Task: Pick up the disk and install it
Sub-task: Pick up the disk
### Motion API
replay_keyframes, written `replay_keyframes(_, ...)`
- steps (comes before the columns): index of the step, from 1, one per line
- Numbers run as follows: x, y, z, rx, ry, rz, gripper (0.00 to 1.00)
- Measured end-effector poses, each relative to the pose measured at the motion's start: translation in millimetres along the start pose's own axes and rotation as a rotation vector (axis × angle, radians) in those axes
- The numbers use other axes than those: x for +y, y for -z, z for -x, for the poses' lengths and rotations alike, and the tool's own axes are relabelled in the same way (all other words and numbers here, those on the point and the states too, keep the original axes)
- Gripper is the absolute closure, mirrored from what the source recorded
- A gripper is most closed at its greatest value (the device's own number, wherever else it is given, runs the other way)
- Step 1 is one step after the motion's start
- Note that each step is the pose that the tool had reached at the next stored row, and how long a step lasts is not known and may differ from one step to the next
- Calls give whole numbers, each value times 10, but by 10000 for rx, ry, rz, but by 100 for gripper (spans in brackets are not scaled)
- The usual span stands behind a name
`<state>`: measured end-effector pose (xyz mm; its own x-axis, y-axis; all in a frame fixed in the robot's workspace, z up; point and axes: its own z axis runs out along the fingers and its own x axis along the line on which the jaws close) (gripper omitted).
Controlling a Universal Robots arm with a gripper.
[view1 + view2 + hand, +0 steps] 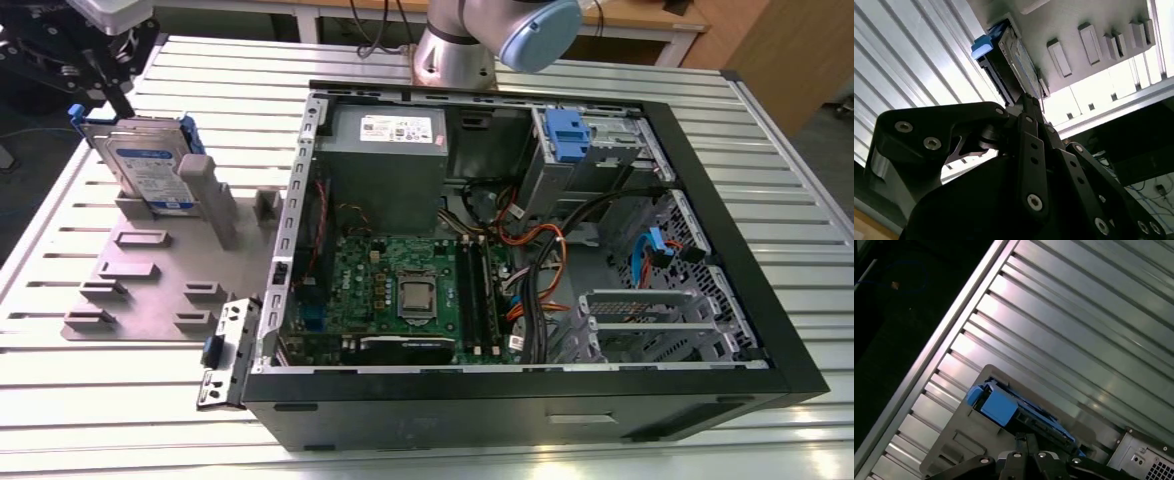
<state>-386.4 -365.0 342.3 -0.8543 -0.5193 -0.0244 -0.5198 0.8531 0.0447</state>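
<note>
The disk (150, 160) stands on edge in a slot of a grey fixture plate (147, 270) at the exterior view's left. It is silver with a white-and-blue label and blue rails. My black gripper (118, 100) hangs just over the disk's middle, at or touching its top edge. In the second wrist view the gripper (1026, 100) reaches the disk (1014, 55), and the blue end piece lies farther off. In the first wrist view the gripper (1024, 437) meets the disk (999, 407) at its dark edge.
An open computer case (534, 250) lies on the ribbed metal table (747, 150) to the exterior view's right of the plate. A blue clip (567, 135) sits at its far drive cage, and a grey power supply box (387, 150) beside it. The arm's base (461, 50) stands behind the case.
</note>
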Motion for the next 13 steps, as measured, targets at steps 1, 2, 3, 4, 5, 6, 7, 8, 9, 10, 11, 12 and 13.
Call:
replay_keyframes(1, 0, -1, 0, 8, 180, 5, 89)
replay_keyframes(2, 0, -2, 0, 16, 369, 9, 89)
replay_keyframes(3, 0, -2, 0, 24, 550, 14, 89)
replay_keyframes(4, 0, -3, 0, 33, 728, 18, 89)
replay_keyframes(5, 0, -4, 0, 40, 909, 22, 89)
replay_keyframes(6, 0, -4, 0, 49, 1088, 27, 89)
replay_keyframes(7, 0, -5, 0, 56, 1268, 31, 89)
replay_keyframes(8, 0, -6, 0, 65, 1453, 36, 89)
replay_keyframes(9, 0, -7, 0, 73, 1643, 40, 89)
replay_keyframes(10, 0, -7, 0, 81, 1823, 44, 89)
replay_keyframes(11, 0, -8, 0, 89, 2002, 49, 89)
replay_keyframes(12, 0, -9, 0, 97, 2183, 54, 89)
replay_keyframes(13, 0, -9, 0, 106, 2362, 58, 89)
